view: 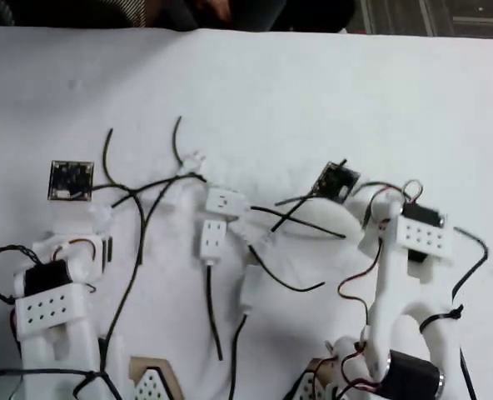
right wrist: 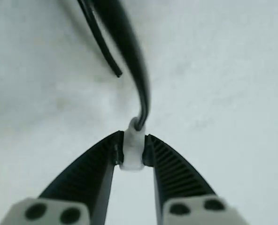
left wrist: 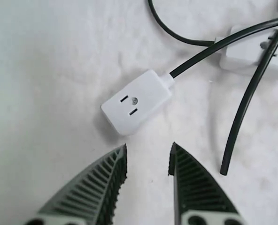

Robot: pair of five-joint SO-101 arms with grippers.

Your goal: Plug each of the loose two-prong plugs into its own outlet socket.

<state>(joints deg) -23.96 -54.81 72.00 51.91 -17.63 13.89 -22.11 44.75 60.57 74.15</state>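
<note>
While a two-prong plug (right wrist: 132, 157) is clamped in the right hand (right wrist: 133, 138), the outlet socket (left wrist: 136, 101) is found on the counter (left wrist: 45, 70) just ahead of the parted left hand (left wrist: 148, 149), slotted face turned toward it.

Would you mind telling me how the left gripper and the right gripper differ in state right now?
The left gripper has its jaws apart with nothing between them; the right gripper has its jaws shut on a small white plug. Ahead of the left gripper lies a white outlet socket; ahead of the right gripper runs the plug's black cord. Both have dark ribbed jaws.
</note>
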